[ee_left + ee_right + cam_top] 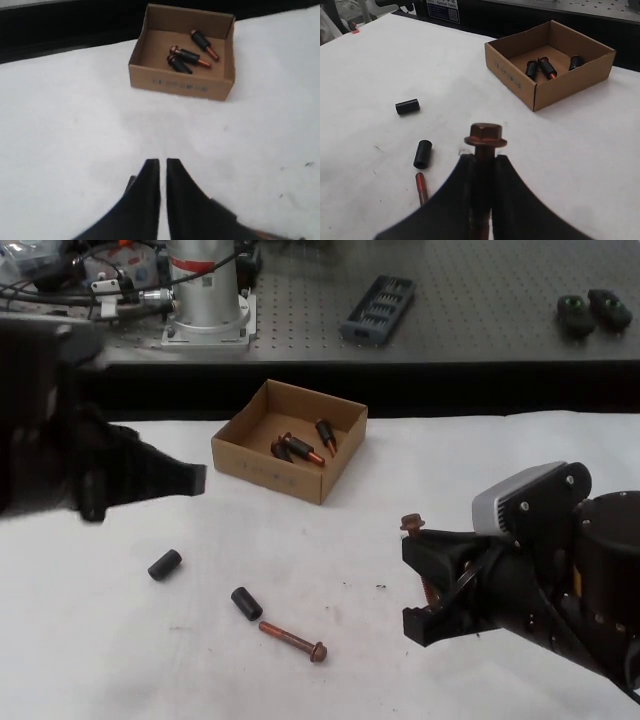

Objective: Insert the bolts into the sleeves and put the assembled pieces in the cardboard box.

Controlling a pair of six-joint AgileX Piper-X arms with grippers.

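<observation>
black right gripper [482, 170] is clamping a copper-coloured hex-flange metal bolt [485, 137] head-up, apparently by its shank, a light, stiff, smooth piece needing a firm pinch, while a short black cylindrical sleeve [423, 153] is lying loose on the white bench cover [380, 65].

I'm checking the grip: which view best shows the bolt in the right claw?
The right wrist view: the bolt stands close up, shank clamped in the right claw. The high view shows its head and some shank, farther off.
</observation>
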